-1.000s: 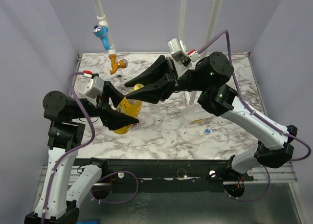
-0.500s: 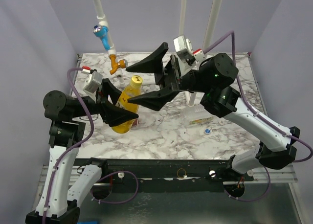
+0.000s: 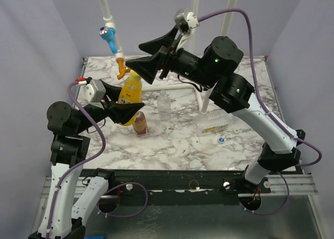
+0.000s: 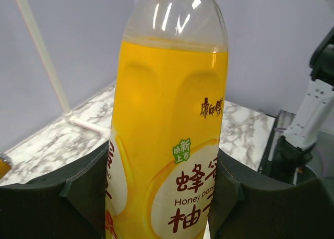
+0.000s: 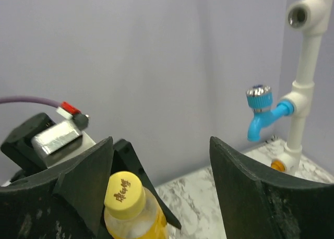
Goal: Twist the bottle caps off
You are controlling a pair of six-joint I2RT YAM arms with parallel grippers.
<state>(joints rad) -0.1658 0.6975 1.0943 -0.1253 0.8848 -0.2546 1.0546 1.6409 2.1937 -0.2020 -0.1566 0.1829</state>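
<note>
- You had the left gripper [image 3: 130, 99] clamped on the body of the yellow-orange bottle [image 4: 167, 145], a finger pressed against each side of its label.
- That bottle stood roughly upright in the grip at the back left of the marble table [image 3: 245, 82]; I could not tell whether its base touched the tabletop.
- Its yellow cap [image 5: 124, 192] sat on the neck.
- Your right gripper [image 5: 160, 142] hung above the bottle with its fingers spread wide; the cap was low between them, closer to one finger, and touched neither.
- The brown bottle [image 3: 140, 125] stood just in front of the held one, and the slim clear bottle [image 3: 164, 104] stood to its right.
- The wider clear bottle [image 3: 213, 122] was further right, with a blue-and-white cap [image 3: 221, 140] loose on the marble near it.
- The blue tap [image 3: 108, 33] hung from its white pipe behind the bottle.
</note>
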